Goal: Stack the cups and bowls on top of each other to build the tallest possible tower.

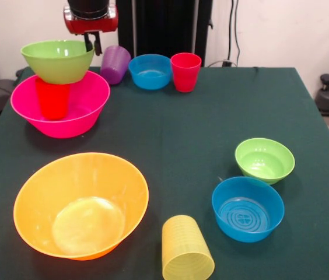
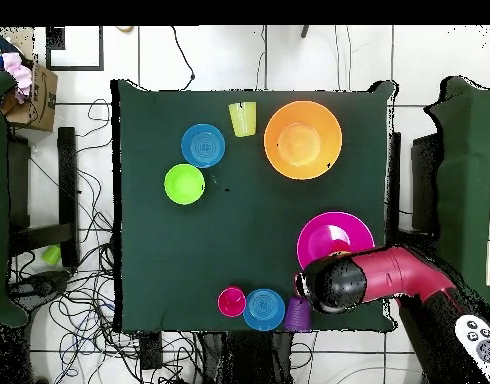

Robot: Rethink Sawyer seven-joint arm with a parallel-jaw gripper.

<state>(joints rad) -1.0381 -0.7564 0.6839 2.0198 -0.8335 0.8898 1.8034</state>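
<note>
1. The orange bowl [image 1: 81, 204] sits near left on the table [image 1: 182, 134].
2. The tower [image 1: 59, 87] stands far left: hot pink bowl [image 1: 88, 111], bright red cup [image 1: 52, 100], medium lime green bowl [image 1: 58, 60] on top.
3. The gripper [image 1: 93, 42] hangs just behind the tower; whether it is clenched or released, I cannot tell.

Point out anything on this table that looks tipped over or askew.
Two cups lie on their sides: the ribbed yellow cup at the near edge and the purple cup beside the far blue bowl. Everything else stands upright.
</note>
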